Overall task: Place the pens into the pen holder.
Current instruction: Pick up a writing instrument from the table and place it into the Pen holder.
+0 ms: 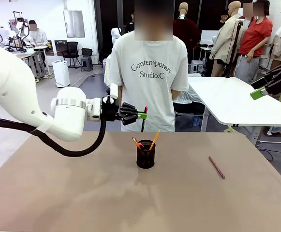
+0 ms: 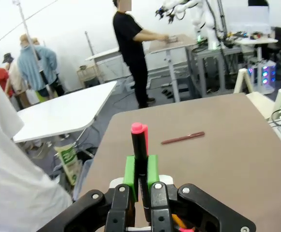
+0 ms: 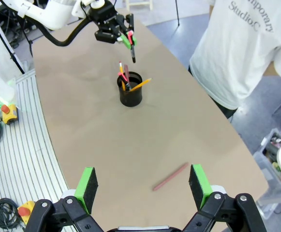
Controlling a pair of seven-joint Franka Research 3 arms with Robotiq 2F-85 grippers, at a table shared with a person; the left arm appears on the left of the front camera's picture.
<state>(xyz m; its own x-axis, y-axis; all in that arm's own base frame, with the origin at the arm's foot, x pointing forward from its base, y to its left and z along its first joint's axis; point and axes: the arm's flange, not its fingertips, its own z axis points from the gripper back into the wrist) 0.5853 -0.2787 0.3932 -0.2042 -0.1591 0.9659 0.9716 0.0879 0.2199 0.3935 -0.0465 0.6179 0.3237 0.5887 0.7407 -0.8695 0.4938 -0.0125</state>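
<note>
One pen (image 1: pixel 142 124) in left pincer (image 1: pixel 143 115), pink pen (image 1: pixel 216 167) on table (image 1: pixel 58 193), four in holder (image 1: pixel 145 159).

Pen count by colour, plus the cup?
Yellow-orange pen, in cup: 2
Reddish-pink pen, in cup: 1
Dark pen with red accents, in cup: 1
Black pen with pink cap, in left gripper: 1
Reddish-pink pen, lying loose: 1
Black mesh cup: 1
Total: 7

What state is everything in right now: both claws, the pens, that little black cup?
left gripper: shut on the dark pen.
dark pen: held upright in the air, pink cap up.
right gripper: open, empty.
pen holder: upright, four pens leaning inside.
reddish-pink pen: lying flat on the table, loose.
</note>
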